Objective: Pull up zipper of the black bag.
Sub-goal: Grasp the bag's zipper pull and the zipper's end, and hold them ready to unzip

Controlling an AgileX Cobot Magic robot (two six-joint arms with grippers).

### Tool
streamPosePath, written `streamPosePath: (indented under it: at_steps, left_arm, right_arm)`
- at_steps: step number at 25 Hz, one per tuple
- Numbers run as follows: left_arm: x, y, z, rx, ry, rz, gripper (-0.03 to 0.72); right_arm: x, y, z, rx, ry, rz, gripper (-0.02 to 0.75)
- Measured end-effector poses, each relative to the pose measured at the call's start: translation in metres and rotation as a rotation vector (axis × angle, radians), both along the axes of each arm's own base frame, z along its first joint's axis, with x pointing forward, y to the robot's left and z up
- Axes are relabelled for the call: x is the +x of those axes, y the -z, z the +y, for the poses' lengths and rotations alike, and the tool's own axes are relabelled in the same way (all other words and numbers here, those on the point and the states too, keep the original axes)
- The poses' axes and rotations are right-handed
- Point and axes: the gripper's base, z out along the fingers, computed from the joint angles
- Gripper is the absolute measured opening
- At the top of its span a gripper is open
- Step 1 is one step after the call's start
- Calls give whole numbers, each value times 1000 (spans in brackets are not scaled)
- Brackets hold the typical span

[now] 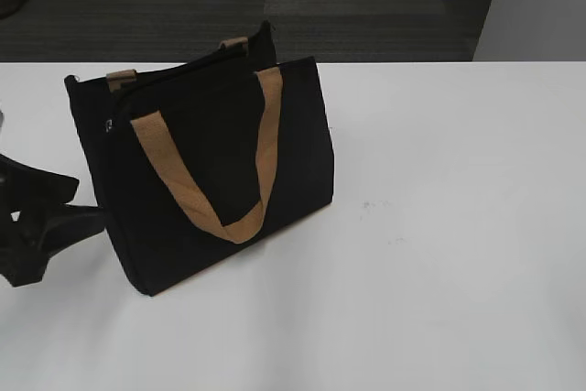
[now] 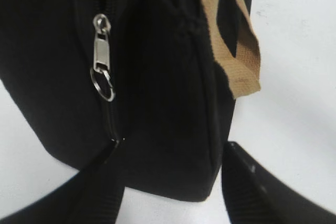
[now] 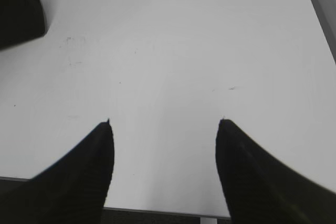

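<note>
I have the left gripper (image 2: 170,153) spread wide and empty at the end panel of the black bag (image 1: 220,171), which stands upright on the white counter (image 1: 458,226), so its jaws can straddle the zip track. The zipper (image 2: 101,56) hangs just beyond them with its ring dangling. My right gripper (image 3: 165,124), also open, waits over bare counter, clear of the bag.

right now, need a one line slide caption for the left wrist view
Open left gripper faces the end of the black bag, with the silver zipper pull dangling on its track, not yet grasped.
</note>
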Motion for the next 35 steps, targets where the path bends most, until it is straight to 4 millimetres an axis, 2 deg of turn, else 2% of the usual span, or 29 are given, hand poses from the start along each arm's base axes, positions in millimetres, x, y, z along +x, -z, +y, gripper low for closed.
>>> streamPosePath:
  at_steps: [7,12,15,19,22,29,35]
  left_arm:
    - [15,27,2,143,114,-11,438]
    - [31,23,14,148,65,-32,438]
    - [34,26,19,100,55,-17,438]
    - [38,39,13,35,144,18,438]
    - [49,46,11,28,165,33,438]
    - [71,37,13,41,153,-13,438]
    - [74,47,14,42,150,26,437]
  right_arm:
    - [0,0,0,0,0,0,477]
    - [0,0,0,0,0,1,477]
    - [0,0,0,0,0,1,477]
    - [0,0,0,0,0,0,477]
    - [0,0,0,0,0,0,477]
    - [0,0,0,0,0,1,477]
    - [0,0,0,0,0,1,477]
